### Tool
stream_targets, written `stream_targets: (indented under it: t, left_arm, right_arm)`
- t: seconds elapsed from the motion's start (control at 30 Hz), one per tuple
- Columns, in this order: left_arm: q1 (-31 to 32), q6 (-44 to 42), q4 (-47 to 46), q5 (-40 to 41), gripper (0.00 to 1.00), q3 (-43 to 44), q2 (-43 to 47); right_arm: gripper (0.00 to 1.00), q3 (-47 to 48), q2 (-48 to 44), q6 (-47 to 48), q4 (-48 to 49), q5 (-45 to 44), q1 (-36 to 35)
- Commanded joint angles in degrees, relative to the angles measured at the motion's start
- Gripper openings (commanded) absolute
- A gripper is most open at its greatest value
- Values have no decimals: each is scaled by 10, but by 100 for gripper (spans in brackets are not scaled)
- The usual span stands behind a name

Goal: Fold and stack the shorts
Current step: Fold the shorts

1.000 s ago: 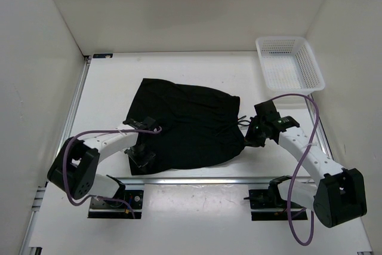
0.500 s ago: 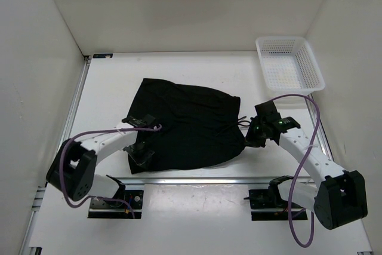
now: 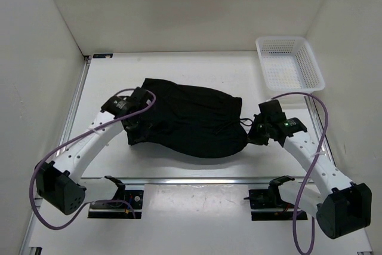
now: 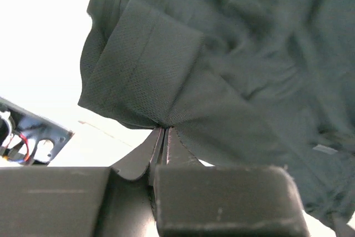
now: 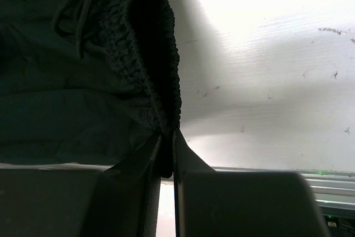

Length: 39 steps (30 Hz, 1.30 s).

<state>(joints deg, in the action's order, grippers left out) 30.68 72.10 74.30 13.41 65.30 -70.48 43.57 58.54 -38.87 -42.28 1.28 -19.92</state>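
The black shorts (image 3: 194,120) lie in the middle of the table, with their near edge lifted and rolled away from me. My left gripper (image 3: 132,128) is shut on the hem of a leg (image 4: 145,76) at the left end and holds it raised over the cloth. My right gripper (image 3: 255,135) is shut on the gathered waistband (image 5: 155,65) at the right end. The thin drawstring (image 5: 83,12) hangs beside the waistband.
A white plastic mesh basket (image 3: 289,63) stands at the far right corner. White walls close in the table on the left, back and right. A metal rail (image 3: 197,179) runs along the near edge, ahead of the arm bases.
My left gripper has lifted the near left hem and carried it up and away from me, so the shorts' near edge has rolled back. My right gripper has shifted slightly with the waistband.
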Motion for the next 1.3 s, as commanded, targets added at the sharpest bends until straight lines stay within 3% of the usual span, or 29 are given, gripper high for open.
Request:
stream_targets:
  t: [0.0,0.3,0.5,0.97,1.0,1.07,1.1,1.2,1.23,1.27]
  left_arm:
    - [-33,-30,25,64,11,82,-30]
    - [-140,-149,12,88,11,333,-204]
    - [-192,-191,-6,72,11,424,-304]
    - [-204,-272,-43,61,11,742,-593]
    - [-204,-278,-55,43,17,756,-609]
    - [-204,-299,-72,23,29,810,-651]
    - [-199,-305,-72,23,41,826,-661]
    - [-192,-340,-100,18,66,826,-648]
    - [-192,-351,-110,18,100,815,-624]
    - [-192,-358,-116,18,100,796,-612]
  right_arm:
    - [0,46,2,-8,-19,-27,2]
    - [0,137,97,-13,-45,9,2]
    - [0,225,161,-18,-68,16,2]
    - [3,455,419,-18,-83,35,66]
    - [27,472,445,-24,-76,26,73]
    - [57,498,460,-30,-44,26,80]
    - [74,505,460,-30,-31,26,80]
    - [77,506,425,-37,8,4,64]
    - [77,500,417,-24,8,-29,48]
    - [74,493,410,-15,8,-43,40]
